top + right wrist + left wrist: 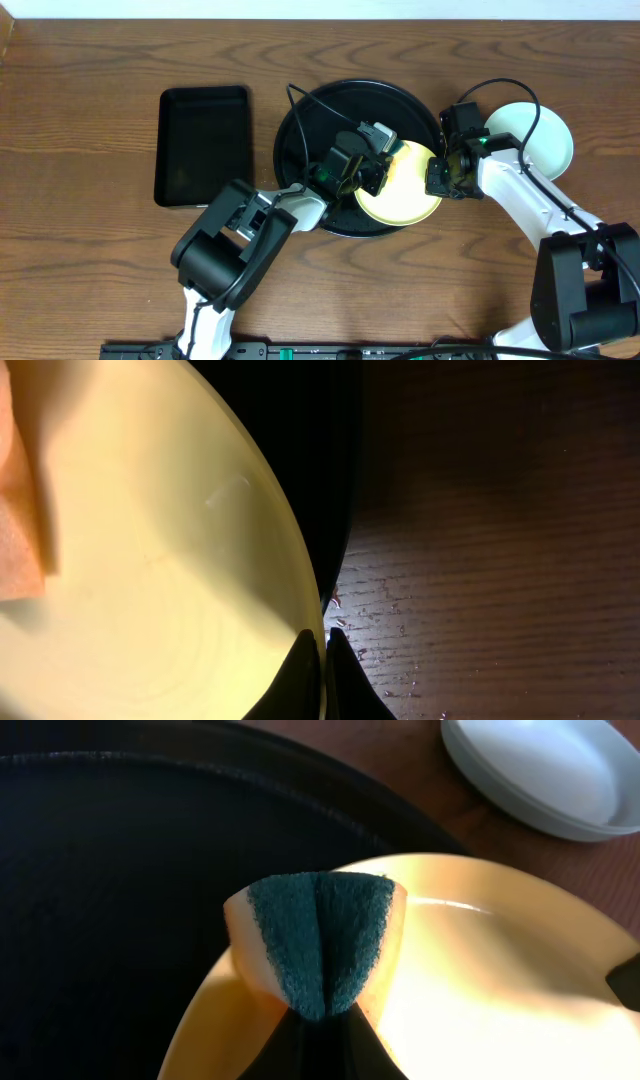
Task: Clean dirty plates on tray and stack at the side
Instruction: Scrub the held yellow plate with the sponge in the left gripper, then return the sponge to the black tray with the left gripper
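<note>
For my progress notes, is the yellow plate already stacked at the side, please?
No, the yellow plate is over the round tray's rim, apart from the pale plates beside it.

The overhead camera looks straight down from high above and takes in the whole wooden table, with both my arms entering from the lower edge. The camera on my left wrist sits very near and looks forward along my left pincer, past the sponge and over the round black tray toward the pale plates. The one on my right wrist looks down along my right pincer, equally near. All three views share the yellow plate and the tray's edge.
</note>
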`<state>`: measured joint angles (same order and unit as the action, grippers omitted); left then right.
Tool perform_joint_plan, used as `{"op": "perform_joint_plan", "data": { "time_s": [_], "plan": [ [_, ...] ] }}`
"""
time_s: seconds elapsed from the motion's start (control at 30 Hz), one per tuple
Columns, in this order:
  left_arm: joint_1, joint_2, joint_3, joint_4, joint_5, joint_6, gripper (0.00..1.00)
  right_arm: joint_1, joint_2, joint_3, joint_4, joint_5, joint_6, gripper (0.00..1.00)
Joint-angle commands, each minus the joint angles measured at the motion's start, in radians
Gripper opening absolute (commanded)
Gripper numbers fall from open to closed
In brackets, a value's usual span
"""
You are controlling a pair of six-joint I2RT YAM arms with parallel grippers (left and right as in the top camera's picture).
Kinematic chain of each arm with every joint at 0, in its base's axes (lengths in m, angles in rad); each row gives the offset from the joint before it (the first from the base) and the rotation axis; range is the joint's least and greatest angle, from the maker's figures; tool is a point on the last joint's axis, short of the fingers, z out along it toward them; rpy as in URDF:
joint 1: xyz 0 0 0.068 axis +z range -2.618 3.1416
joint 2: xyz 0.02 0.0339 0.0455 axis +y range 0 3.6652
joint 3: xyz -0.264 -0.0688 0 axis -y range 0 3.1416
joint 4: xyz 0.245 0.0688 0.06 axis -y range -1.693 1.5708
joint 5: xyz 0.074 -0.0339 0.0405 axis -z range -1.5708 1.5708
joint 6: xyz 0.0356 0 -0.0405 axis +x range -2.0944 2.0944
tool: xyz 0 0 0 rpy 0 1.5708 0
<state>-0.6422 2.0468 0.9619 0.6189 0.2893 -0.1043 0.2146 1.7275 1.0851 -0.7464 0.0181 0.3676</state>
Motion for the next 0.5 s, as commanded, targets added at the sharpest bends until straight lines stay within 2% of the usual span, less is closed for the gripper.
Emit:
{"op": "perform_joint_plan", "data": {
  "time_s": [0.0, 0.13, 0.33, 0.47],
  "plan": [
    [0.004, 0.048, 0.005, 0.024, -0.009, 0.002, 0.08, 0.012, -0.001, -0.008, 0.0, 0.004, 0.002, 0.01],
    [0.005, 0.048, 0.024, 0.092, -0.009, -0.006, 0.08, 0.012, -0.001, -0.008, 0.002, 0.004, 0.002, 0.01],
    [0.006, 0.048, 0.105, 0.095, -0.009, -0.013, 0.08, 0.012, -0.001, -0.008, 0.003, 0.004, 0.002, 0.01],
    [0.024, 0.012, 0.172, 0.091, 0.072, -0.022, 0.08, 0.012, -0.001, -0.008, 0.003, 0.004, 0.002, 0.01]
  ]
}}
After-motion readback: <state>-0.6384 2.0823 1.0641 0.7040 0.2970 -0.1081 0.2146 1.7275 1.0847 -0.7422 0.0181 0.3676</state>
